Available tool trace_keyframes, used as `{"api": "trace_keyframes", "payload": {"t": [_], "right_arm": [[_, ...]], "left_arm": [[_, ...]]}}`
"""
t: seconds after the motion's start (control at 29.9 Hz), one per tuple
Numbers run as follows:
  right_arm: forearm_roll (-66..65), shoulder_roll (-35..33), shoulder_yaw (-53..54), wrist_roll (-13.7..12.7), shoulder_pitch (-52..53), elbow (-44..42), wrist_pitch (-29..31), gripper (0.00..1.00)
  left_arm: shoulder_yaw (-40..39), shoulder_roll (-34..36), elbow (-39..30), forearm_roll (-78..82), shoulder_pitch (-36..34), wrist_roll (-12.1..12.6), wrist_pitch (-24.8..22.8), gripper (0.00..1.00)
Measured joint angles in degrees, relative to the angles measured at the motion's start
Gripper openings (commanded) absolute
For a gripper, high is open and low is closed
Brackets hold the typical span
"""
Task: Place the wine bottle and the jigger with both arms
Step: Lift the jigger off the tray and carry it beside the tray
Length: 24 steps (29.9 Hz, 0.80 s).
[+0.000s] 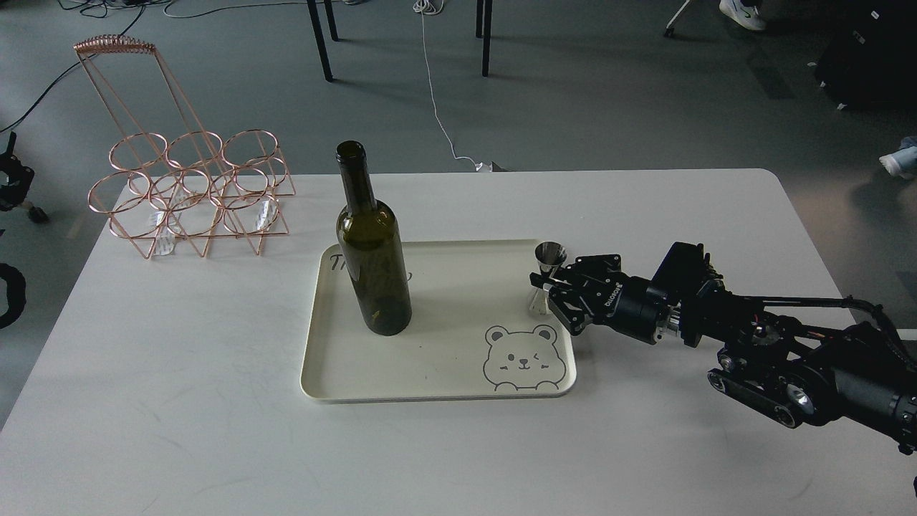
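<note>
The dark olive-green wine bottle [371,251] stands upright on the left part of a cream tray [437,358]. The small steel jigger [547,278] is upright at the tray's right side, held at its waist by my right gripper [550,288], which is shut on it. The right arm [752,333] comes in from the lower right, low over the table. Whether the jigger's base touches the tray I cannot tell. My left gripper is not in view; only dark parts show at the far left edge.
A copper wire bottle rack [190,190] stands at the table's back left. The tray has a bear drawing [521,358] at its front right. The white table [215,401] ends at a rounded far right corner. Chair legs and cables lie on the floor beyond.
</note>
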Motion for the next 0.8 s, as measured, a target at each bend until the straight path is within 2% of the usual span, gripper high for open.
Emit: {"api": "trace_keyframes", "payload": {"t": [0.27, 0.57, 0.63, 0.8], "right_arm": [[3.0, -8.4, 7.5, 0.0, -2.6, -0.4, 0.0, 0.07], [15.6, -9.4, 7.7, 0.0, -10.5, -4.8, 0.0, 0.07], [16.1, -9.3, 7.6, 0.0, -11.5, -5.1, 0.0, 0.10], [16.3, -9.0, 7.9, 0.0, -12.6, -5.2, 0.0, 0.24]], "left_arm": [[0.0, 0.0, -0.1, 0.0, -0.3, 0.1, 0.0, 0.99], [0.4, -0.7, -0.1, 0.0, -0.4, 0.2, 0.0, 0.99], [0.4, -0.7, -0.2, 0.1, -0.6, 0.2, 0.0, 0.99], [0.5, -0.8, -0.2, 0.1, -0.6, 0.3, 0.0, 0.99]]}}
